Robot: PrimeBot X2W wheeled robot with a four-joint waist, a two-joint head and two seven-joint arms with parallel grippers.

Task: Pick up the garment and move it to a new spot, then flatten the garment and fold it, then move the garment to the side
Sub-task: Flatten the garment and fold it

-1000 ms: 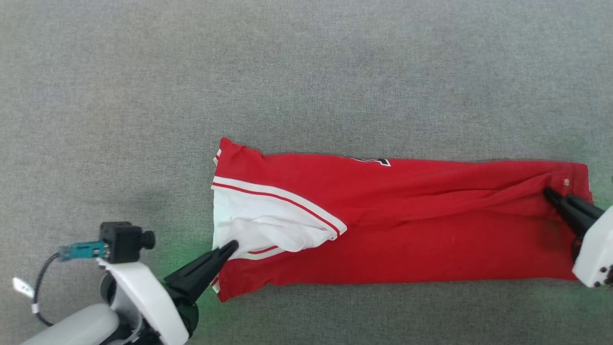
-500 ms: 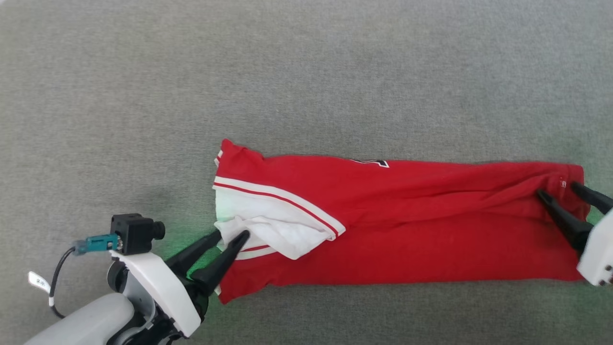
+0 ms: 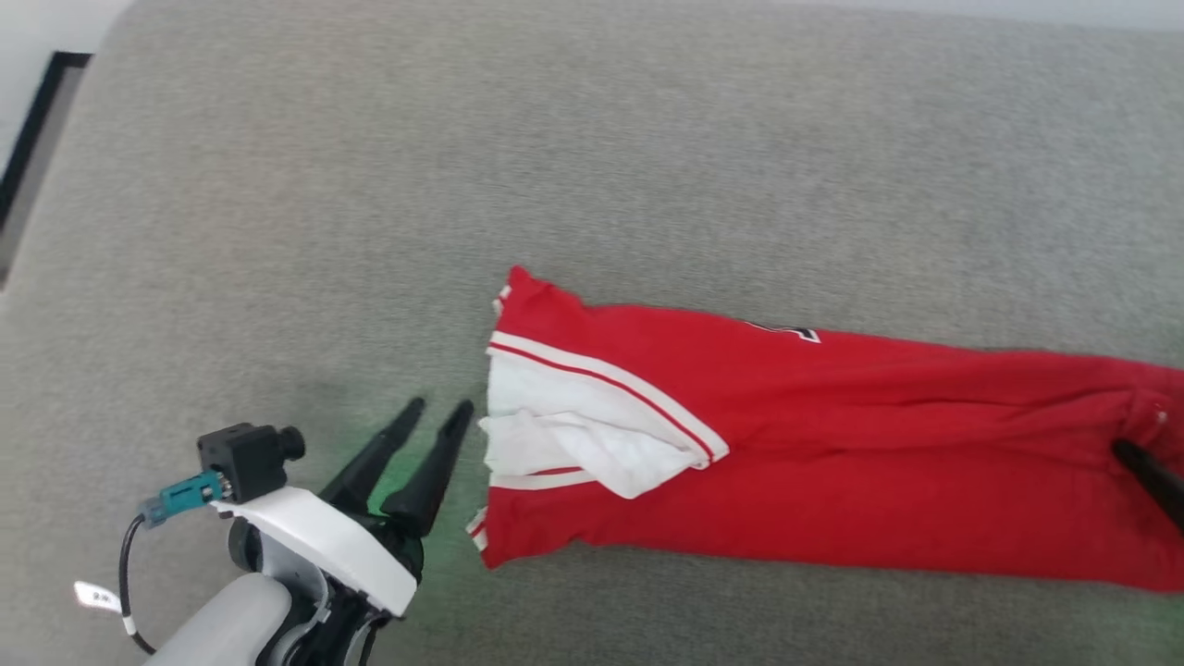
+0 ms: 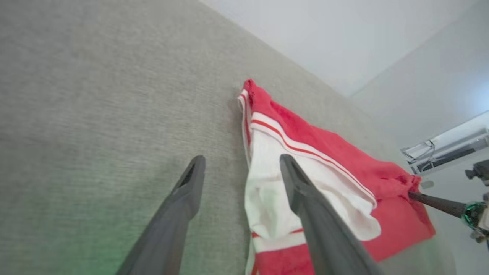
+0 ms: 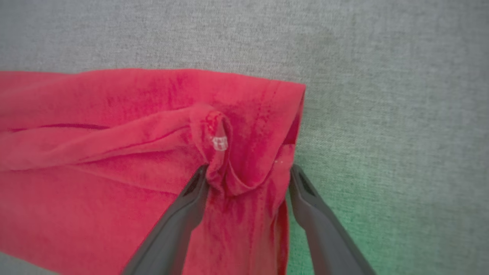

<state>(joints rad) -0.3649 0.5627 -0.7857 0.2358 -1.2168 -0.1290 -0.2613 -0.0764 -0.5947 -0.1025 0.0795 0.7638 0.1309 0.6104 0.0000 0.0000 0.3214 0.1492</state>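
Observation:
The garment, red with a white sleeve and striped trim, lies in a long band on the grey cloth surface. My left gripper is open just left of the sleeve end and holds nothing. In the left wrist view its fingertips straddle the garment's edge, one over bare surface and one over the white sleeve. My right gripper stands open astride a bunched fold at the garment's red hem. One of its fingers shows at the head view's right edge.
The grey surface spreads wide behind and to the left of the garment. Its far edge meets a pale wall. A dark frame stands off the far left corner. Pale equipment shows beyond the surface in the left wrist view.
Both grippers have opened and let go of the garment. The left one has drawn back off the white sleeve. The head camera has turned, so the whole picture has shifted.

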